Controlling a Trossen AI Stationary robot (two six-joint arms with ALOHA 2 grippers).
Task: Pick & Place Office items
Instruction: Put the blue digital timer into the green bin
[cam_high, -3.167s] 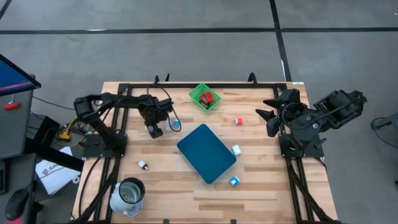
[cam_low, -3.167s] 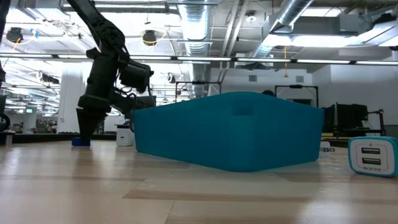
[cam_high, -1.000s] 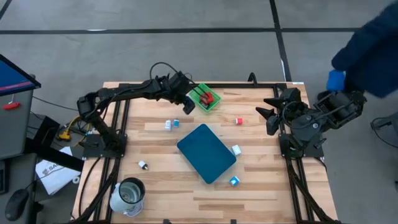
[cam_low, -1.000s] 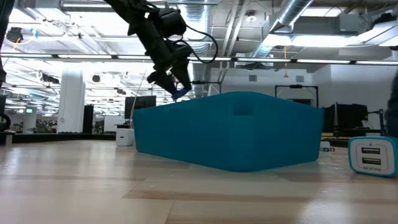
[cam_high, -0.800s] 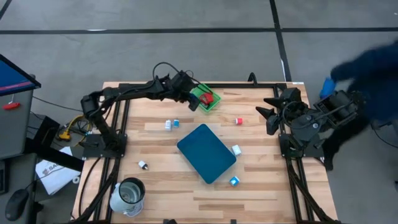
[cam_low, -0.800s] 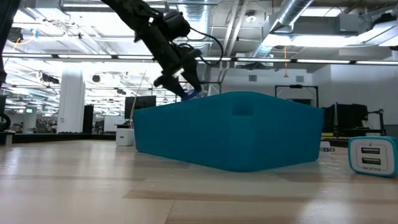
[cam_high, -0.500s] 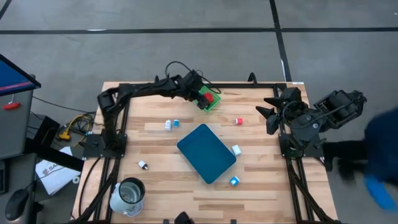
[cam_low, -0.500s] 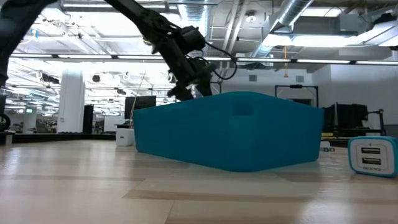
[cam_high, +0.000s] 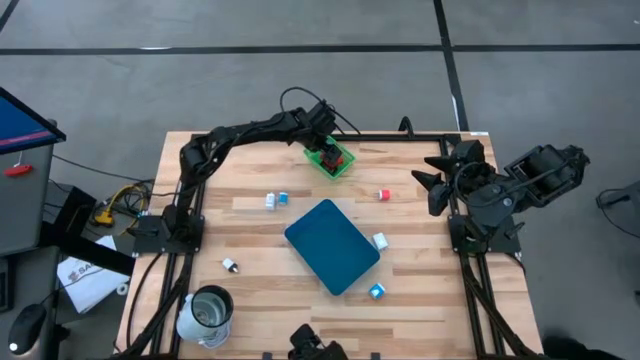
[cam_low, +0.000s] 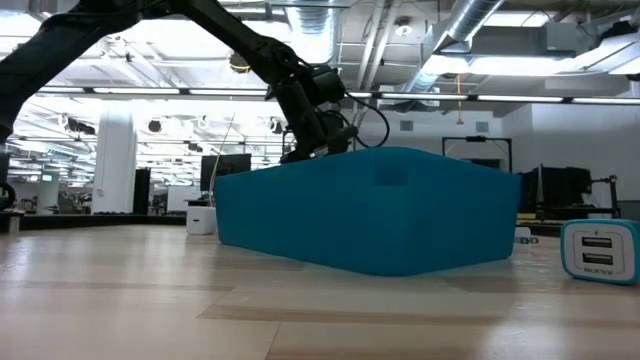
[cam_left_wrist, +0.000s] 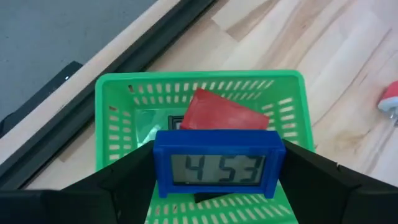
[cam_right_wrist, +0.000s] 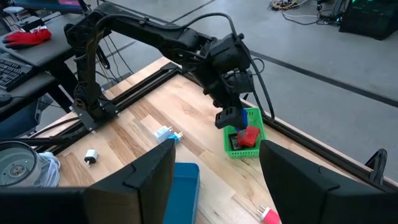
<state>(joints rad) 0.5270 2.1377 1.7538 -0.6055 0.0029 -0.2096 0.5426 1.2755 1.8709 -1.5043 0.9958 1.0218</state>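
My left gripper (cam_high: 325, 137) hangs over the small green mesh basket (cam_high: 334, 160) at the table's far edge, shut on a small blue digital clock (cam_left_wrist: 219, 163). A red piece (cam_left_wrist: 224, 115) and a black piece lie in the basket (cam_left_wrist: 118, 127). The other small items rest flat on the table: a white-and-blue pair (cam_high: 275, 200), a red-and-white one (cam_high: 383, 195), a white one (cam_high: 380, 241) and a blue-and-white one (cam_high: 377, 291) beside the teal board (cam_high: 332, 245). My right gripper (cam_high: 435, 180) waits open at the right edge. My left gripper pinches the blue clock between its two fingers, one on each short end (cam_left_wrist: 158, 165). The fingers come from above, slanting back toward the near side. The clock is lifted clear over the basket, level, with its display facing the wrist camera.
A small white piece (cam_high: 229, 265) and a metal cup (cam_high: 205, 315) stand near the left near corner. In the low view the teal board (cam_low: 370, 220) hides the basket, and a white-and-blue charger (cam_low: 598, 250) stands at the right. Bare wood lies between the board and the basket.
My left gripper has carried the blue clock toward the far right, from beside the basket's left to right above it, stretching the arm out. A person in blue at the right of the table has almost left the view.
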